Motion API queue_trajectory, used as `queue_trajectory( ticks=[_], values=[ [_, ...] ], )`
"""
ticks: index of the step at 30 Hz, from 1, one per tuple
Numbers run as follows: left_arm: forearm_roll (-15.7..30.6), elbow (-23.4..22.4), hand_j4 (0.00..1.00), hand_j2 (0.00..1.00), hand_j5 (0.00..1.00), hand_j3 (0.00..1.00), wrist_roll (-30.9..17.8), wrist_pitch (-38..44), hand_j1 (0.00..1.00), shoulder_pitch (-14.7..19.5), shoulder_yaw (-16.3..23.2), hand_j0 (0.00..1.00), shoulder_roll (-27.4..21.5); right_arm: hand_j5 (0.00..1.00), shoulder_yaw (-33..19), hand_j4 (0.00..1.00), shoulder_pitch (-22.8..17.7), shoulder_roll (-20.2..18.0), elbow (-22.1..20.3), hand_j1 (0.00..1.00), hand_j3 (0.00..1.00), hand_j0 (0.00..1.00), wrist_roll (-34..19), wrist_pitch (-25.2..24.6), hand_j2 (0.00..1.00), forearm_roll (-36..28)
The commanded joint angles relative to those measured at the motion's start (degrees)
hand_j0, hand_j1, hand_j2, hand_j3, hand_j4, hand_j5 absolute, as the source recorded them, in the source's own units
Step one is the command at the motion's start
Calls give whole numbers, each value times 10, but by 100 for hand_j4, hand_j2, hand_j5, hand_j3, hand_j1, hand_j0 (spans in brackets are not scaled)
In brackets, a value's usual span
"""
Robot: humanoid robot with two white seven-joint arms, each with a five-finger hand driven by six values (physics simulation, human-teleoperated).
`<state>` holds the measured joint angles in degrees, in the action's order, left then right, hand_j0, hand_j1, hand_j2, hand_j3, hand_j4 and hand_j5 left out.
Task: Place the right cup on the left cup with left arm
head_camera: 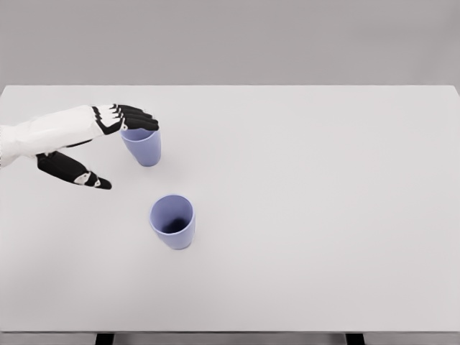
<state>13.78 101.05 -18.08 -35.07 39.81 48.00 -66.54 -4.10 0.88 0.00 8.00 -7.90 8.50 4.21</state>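
White table (323, 215) fills the view, plain and flat. Left hand (93, 144) comes in from the left edge, white forearm, black fingers (136, 118) stretched over the rim of the far cup (142, 147), thumb (75, 172) splayed out low and apart; it is spread wide, nothing gripped yet. Fingers look to touch or sit just above that rim, can't tell which. Near cup (172, 221) stands upright closer to the camera, a bit right of the far one, mouth up, well apart from the hand. Both lavender, look like thin stiff plastic: probably light, smooth, easy to tip or slip. Best hold is likely around the side wall below the rim, fingers against thumb.
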Motion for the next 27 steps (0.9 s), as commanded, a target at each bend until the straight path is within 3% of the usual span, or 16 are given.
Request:
queue_trajectory(
  ticks=[1, 6, 20, 27],
  values=[
    [-2, 0, 100, 100, 100, 100, -22, 1, 100, 0, 17, 100, 13, 100, 0, 100, 0, 0, 0, 100, 100, 100, 0, -1, 100, 0],
    [-100, 0, 100, 100, 100, 100, -23, 1, 100, 1, 63, 100, 72, 100, 0, 100, 0, 0, 0, 100, 100, 100, 0, 0, 100, 0],
    [-165, 0, 100, 100, 100, 100, -21, 1, 100, 0, 66, 100, 76, 100, 0, 100, 0, 0, 0, 100, 100, 100, 0, 0, 100, 0],
    [-211, 0, 100, 100, 100, 100, -24, 1, 100, 6, 65, 100, 101, 100, 0, 100, 0, 0, 0, 100, 100, 100, 0, -1, 100, 0]
  ],
)
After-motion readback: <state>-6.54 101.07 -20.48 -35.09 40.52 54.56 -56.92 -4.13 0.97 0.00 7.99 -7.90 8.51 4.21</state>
